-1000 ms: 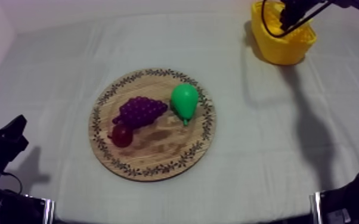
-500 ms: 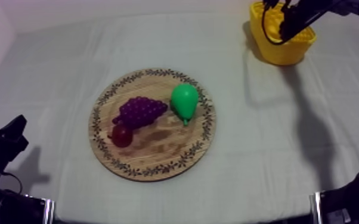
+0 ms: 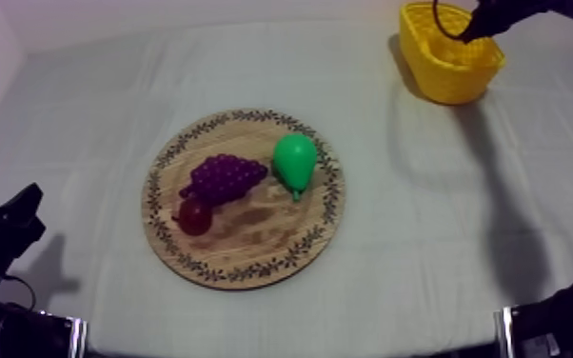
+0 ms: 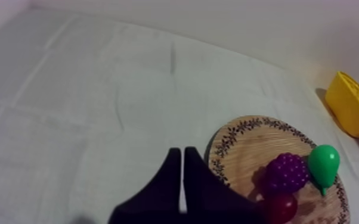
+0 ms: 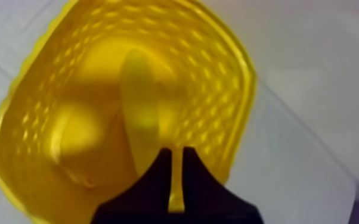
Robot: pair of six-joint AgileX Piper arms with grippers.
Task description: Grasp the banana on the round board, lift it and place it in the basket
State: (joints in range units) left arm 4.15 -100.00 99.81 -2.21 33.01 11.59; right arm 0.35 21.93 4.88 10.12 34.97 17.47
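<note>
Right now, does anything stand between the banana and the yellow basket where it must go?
Nothing visible does. The banana lies inside the yellow basket, under the right gripper, whose fingers lie together on nothing. The pear, the grapes and the small red fruit sit on the wooden board.

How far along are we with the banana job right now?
Done: the banana lies inside the yellow basket; the wooden board holds grapes, a pear and a small red fruit. In hand: nothing, the right end effector is shut, empty, above the basket. Left: probably only pulling that arm back; the left end effector sits shut off the board.
</note>
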